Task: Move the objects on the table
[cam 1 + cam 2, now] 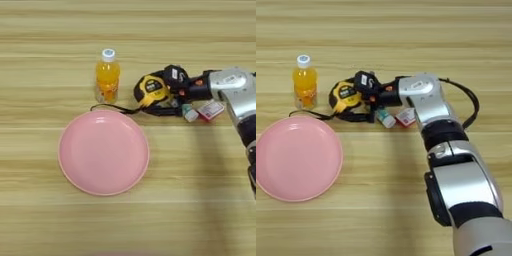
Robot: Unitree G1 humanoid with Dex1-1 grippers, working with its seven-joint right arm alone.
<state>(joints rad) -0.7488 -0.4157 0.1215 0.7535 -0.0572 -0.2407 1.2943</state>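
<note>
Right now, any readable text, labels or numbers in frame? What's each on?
None can be read.
Bottle: label print too blurred to read.
Tape measure: round face mark, unreadable.
Gripper: small white sticker, too small to read.
Red-white packet: print illegible.
Glue stick: nothing legible.
Plate and table: no text.

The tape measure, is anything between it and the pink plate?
Nothing visible blocks the way. The tape measure, with the end effector at it, sits up-right of the pink plate; only its black strap lies across the bare table between.
</note>
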